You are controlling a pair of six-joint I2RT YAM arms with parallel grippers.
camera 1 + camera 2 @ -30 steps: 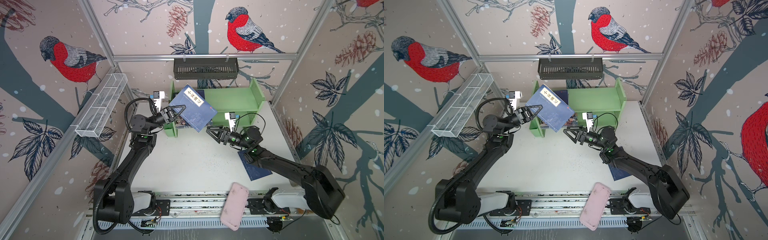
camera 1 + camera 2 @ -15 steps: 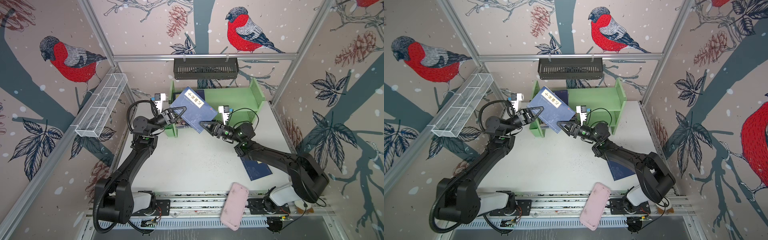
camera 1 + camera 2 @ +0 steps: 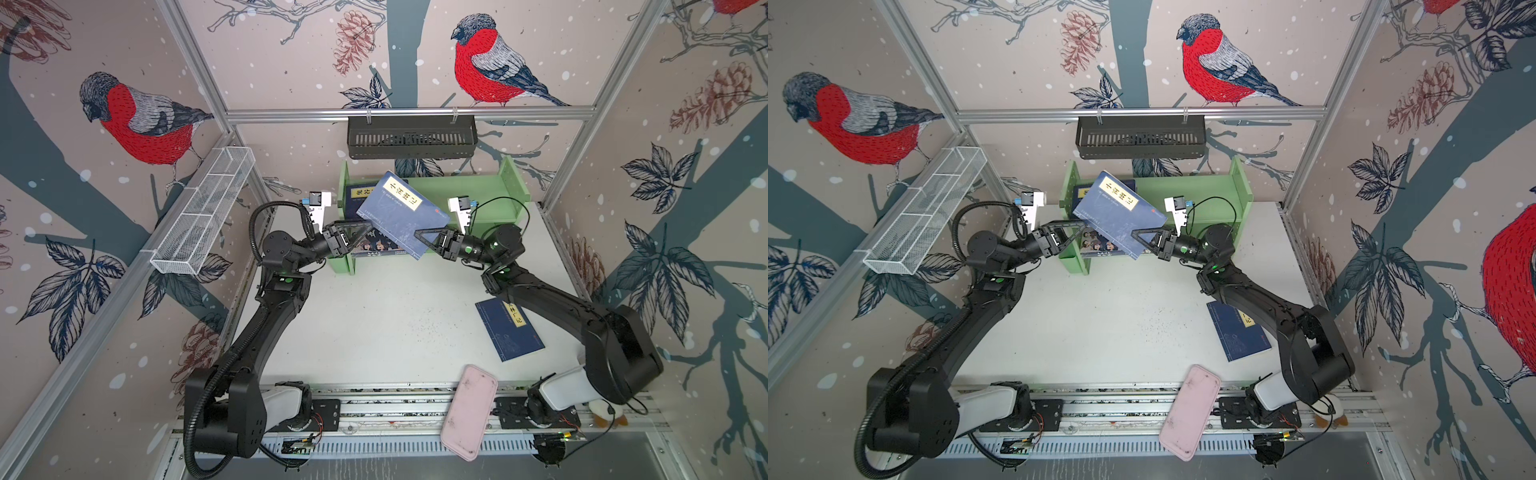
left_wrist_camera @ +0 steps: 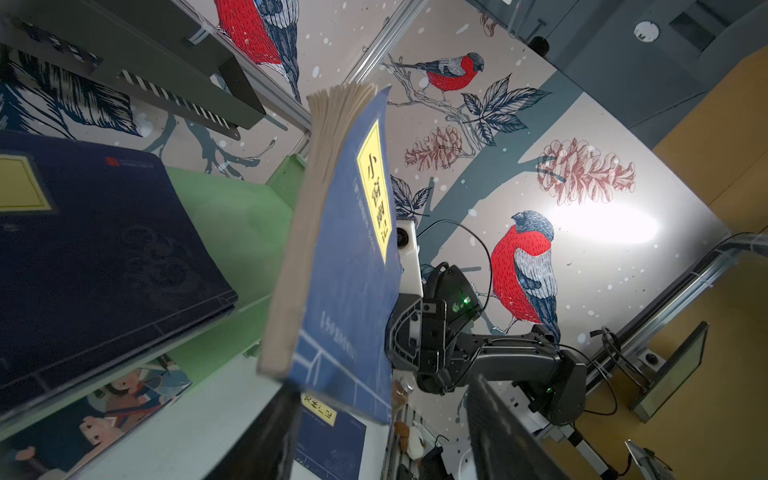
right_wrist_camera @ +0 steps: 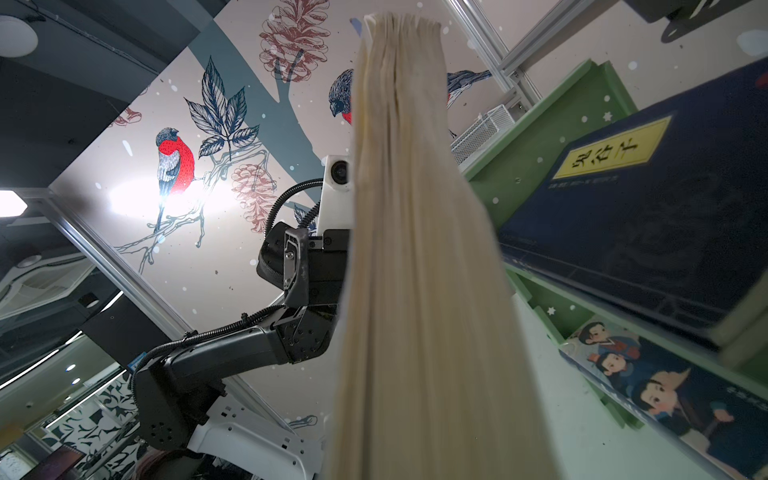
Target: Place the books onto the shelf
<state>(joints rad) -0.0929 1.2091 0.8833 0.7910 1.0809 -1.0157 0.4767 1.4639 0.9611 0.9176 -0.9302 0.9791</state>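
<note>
Right arm (image 3: 548, 303) stretches toward the shelf (image 3: 490, 195) (jaws clamping the tilted book (image 3: 395, 216)).

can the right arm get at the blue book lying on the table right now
Probably not yet: the right hand is shut on the raised book by the shelf, and the book on the table lies partly under that arm's own forearm.

The walls (image 3: 291, 62) bore red bullfinches (image 3: 486, 70) and pinecones (image 3: 353, 45); a black basket (image 3: 411, 143) hung at the back, a white wire basket (image 3: 203, 216) on the left.
</note>
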